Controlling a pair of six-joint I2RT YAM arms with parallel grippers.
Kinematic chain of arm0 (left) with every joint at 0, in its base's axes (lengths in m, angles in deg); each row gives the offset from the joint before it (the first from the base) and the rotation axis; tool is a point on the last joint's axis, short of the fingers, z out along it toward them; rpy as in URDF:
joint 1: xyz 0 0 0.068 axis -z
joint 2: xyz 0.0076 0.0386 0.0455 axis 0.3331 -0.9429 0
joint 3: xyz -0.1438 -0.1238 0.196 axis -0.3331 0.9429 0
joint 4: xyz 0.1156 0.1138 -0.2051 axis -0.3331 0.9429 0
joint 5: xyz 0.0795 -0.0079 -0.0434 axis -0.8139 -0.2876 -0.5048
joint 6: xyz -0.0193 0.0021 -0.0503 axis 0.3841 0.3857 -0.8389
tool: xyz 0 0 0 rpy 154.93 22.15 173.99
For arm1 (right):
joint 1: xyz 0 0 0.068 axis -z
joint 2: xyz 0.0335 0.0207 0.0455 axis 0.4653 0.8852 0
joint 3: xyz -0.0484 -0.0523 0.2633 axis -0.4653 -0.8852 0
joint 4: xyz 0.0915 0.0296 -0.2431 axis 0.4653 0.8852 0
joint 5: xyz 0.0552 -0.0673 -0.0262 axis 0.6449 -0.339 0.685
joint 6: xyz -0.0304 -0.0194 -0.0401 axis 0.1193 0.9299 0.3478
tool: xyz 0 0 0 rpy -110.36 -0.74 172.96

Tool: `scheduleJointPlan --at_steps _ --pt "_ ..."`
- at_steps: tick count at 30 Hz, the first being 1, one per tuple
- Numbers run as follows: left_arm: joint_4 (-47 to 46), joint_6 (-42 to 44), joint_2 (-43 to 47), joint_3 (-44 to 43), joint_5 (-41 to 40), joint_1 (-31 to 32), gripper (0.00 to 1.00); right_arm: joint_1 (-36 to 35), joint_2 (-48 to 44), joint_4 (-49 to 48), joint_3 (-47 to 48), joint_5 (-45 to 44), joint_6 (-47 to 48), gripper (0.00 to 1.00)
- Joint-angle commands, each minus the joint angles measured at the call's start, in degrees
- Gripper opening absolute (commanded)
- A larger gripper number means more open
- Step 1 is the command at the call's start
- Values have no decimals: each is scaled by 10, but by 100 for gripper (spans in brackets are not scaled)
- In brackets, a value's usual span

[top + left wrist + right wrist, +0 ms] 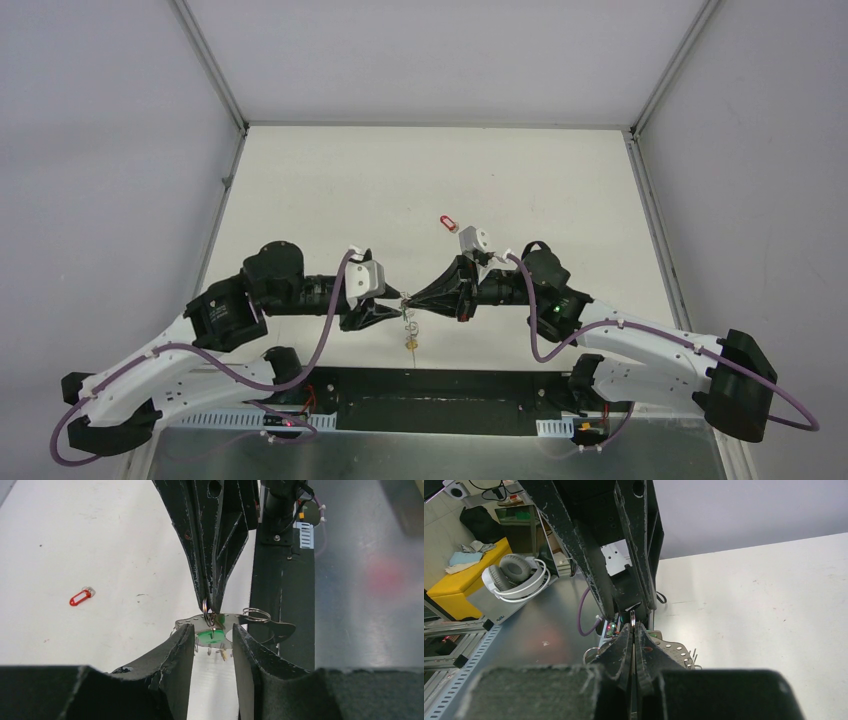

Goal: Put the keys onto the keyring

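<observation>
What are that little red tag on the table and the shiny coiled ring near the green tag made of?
Red tag: probably plastic with a glossy finish, an even bright red with a paler, see-through-looking end.
Small coiled ring: most likely bare polished steel wire. It is thin and silvery grey, and its doubled loops catch the light.

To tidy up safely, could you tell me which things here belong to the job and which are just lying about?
Job: keyring, pinched in right claw; green-tagged key; yellow-tagged key; loose red key tag; left claw, open.
Lying about: headphones; yellow box.
</observation>
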Motion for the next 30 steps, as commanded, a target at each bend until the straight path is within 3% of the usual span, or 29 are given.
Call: scheduleJointPlan --at_steps 1,8,17,22,23,26,30 --pt "-34 -46 -13 5 -7 4 34 0 -17 -43 5 -4 3 0" --pt "-36 -53 -24 5 -9 4 26 0 -16 -45 4 -5 3 0" --pt "-38 -61 -36 5 -14 4 1 0 -16 -46 2 -5 2 0" --pt "-36 -62 -30 -2 -29 4 0 0 -18 -46 0 -10 0 0" --pt "-32 -61 -30 -5 -33 4 0 -1 -19 -46 0 -10 -1 8" --pt "-11 -57 -35 -26 -46 4 0 0 -23 -46 -3 -14 -3 45" --pt "51 -40 -60 -73 -58 4 0 0 -38 -45 -12 -30 3 66"
